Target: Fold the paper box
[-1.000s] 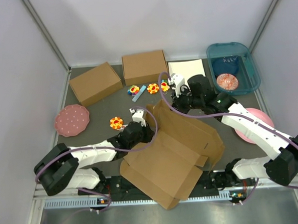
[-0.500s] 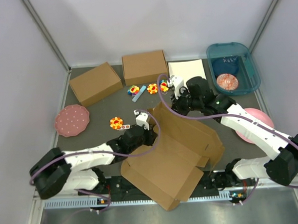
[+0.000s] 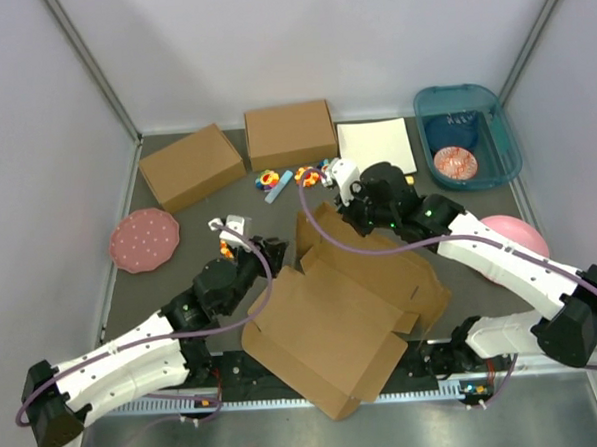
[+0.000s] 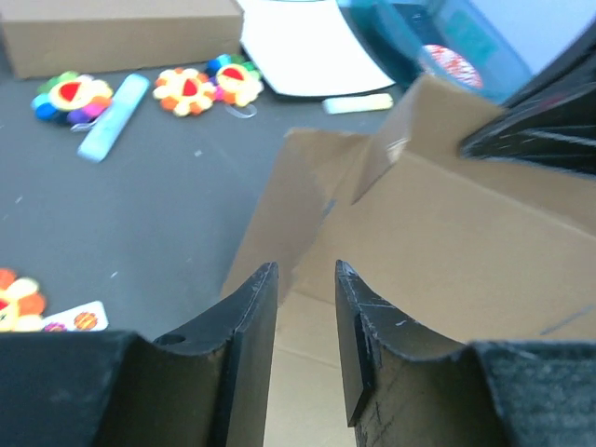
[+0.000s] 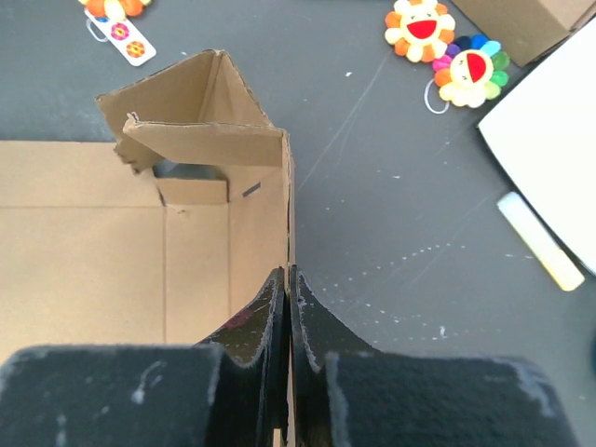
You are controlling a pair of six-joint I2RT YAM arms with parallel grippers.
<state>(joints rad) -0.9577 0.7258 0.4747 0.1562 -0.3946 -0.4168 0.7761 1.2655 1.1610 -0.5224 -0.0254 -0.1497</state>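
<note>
The paper box point(image 3: 343, 311) is a brown cardboard mailer lying half folded in the middle of the table, with its far wall and a corner flap standing up. My right gripper point(image 3: 352, 223) is shut on the top edge of that upright wall point(image 5: 287, 200), with its fingertips point(image 5: 289, 272) pinching the thin cardboard. My left gripper point(image 3: 270, 250) hovers just left of the box, clear of it. In the left wrist view its fingers point(image 4: 305, 270) stand open with nothing between them, facing the raised side flap point(image 4: 289, 209).
Two ready-made brown boxes point(image 3: 190, 166) point(image 3: 289, 132) and a white sheet point(image 3: 374, 144) lie along the back. A teal bin point(image 3: 466, 135) sits at the back right. Pink plates point(image 3: 144, 240) point(image 3: 510, 237) flank the arms. Flower toys point(image 3: 268, 178) and a blue stick point(image 3: 278, 186) lie behind the paper box.
My left gripper has opened, let go of the box's left flap and drawn back to the left. The right gripper keeps its pinch on the wall.
</note>
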